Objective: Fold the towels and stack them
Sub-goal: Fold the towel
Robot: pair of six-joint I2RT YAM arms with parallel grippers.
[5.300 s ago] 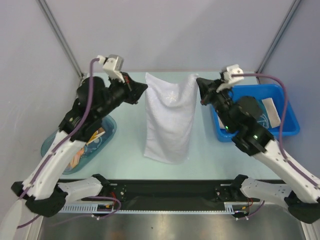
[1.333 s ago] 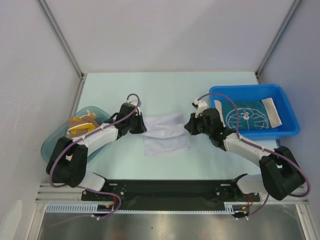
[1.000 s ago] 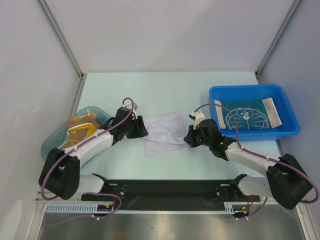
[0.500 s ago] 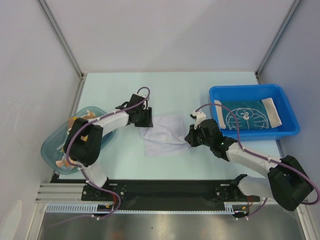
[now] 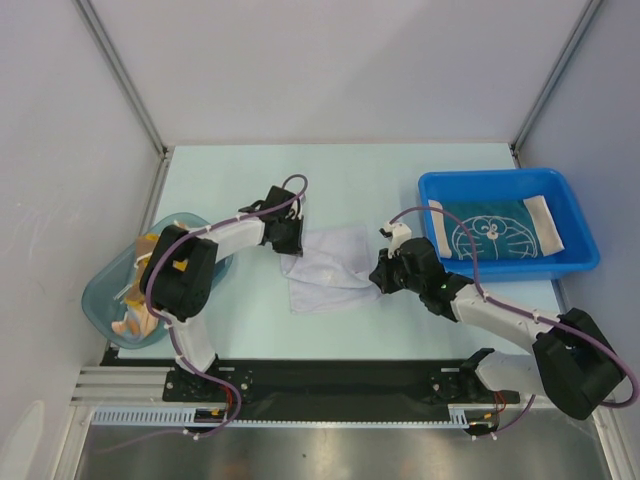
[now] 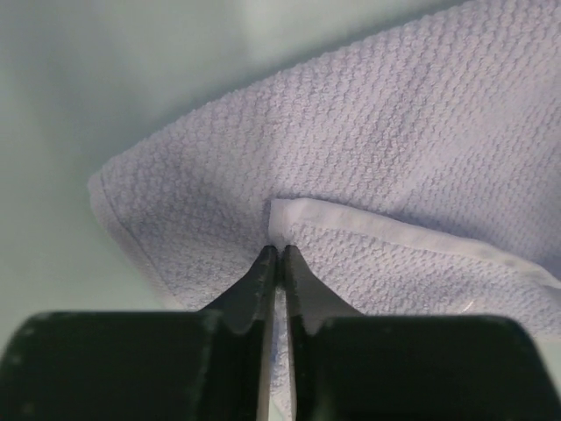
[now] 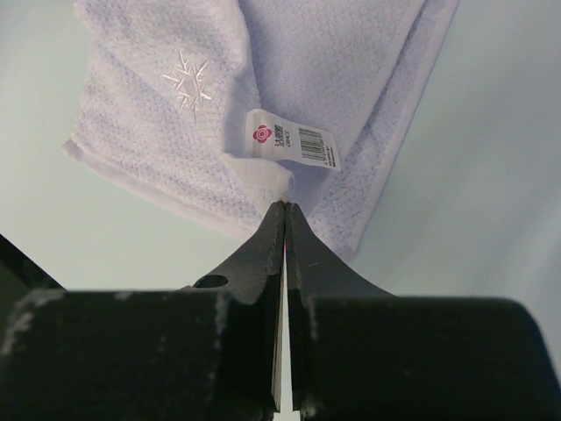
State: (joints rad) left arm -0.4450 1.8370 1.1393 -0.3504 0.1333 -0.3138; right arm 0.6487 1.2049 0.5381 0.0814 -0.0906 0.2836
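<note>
Your left gripper point(image 6: 277, 256) is clamped on the white towel point(image 6: 394, 140) at an edge; your right gripper point(image 7: 285, 210) is clamped on it beside the label point(image 7: 282, 140).

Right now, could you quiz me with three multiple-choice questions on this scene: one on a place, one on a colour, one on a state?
1. Where does the teal towel lie? A in the blue bin; B in mid-air; C on the floor.
2. What colour is the towel between the left gripper and the right gripper? A orange; B white; C brown.
3. How do the right gripper's jaws stand? A wide open; B shut on the bin's rim; C shut on the white towel's edge.
1 A: it lies flat inside the bin. 2 B: white, with a star mark. 3 C: the wrist view shows them pinching its edge.
</note>
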